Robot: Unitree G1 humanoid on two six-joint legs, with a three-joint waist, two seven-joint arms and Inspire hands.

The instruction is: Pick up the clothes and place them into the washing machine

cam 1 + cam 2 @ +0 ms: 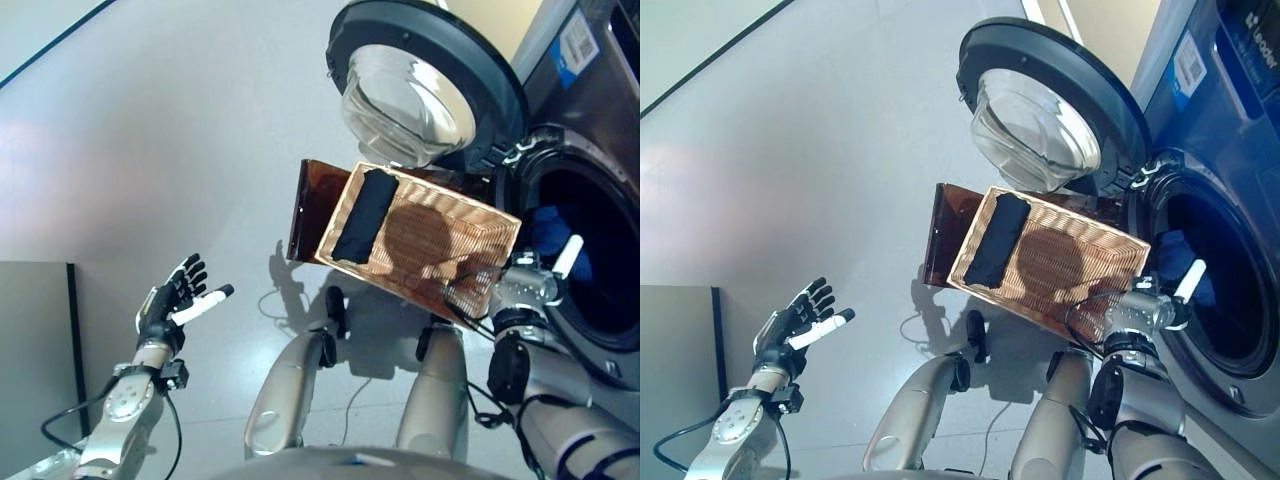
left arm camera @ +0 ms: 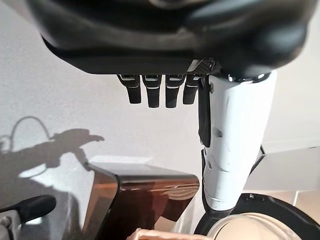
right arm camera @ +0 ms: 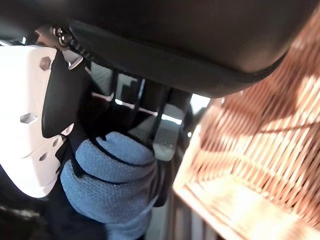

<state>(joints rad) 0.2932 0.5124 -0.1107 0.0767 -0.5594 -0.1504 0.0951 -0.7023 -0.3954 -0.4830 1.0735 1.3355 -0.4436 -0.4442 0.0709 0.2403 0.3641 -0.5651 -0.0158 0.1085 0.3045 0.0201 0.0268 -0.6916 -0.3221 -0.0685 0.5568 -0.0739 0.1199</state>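
One washing machine (image 1: 1230, 200) with one open round door (image 1: 1040, 110), one wicker basket (image 1: 1080, 265), one brown stool (image 1: 940, 235), two garments, one black (image 1: 997, 240) and one blue (image 3: 107, 185), and two hands (image 1: 172, 300) (image 1: 1160, 300).

Basket (image 1: 455, 245): woven wicker, ribbed. Blue garment (image 3: 107, 185): mesh-knit cloth. Washer door (image 1: 405, 100): glossy glass, dark plastic rim. Floor (image 1: 150, 150): smooth, slightly glossy.

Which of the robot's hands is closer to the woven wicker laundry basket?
The right. The right hand is at the woven wicker basket's near corner by the washing machine opening, gripping a blue cloth. The left hand hangs open over bare floor, well away.
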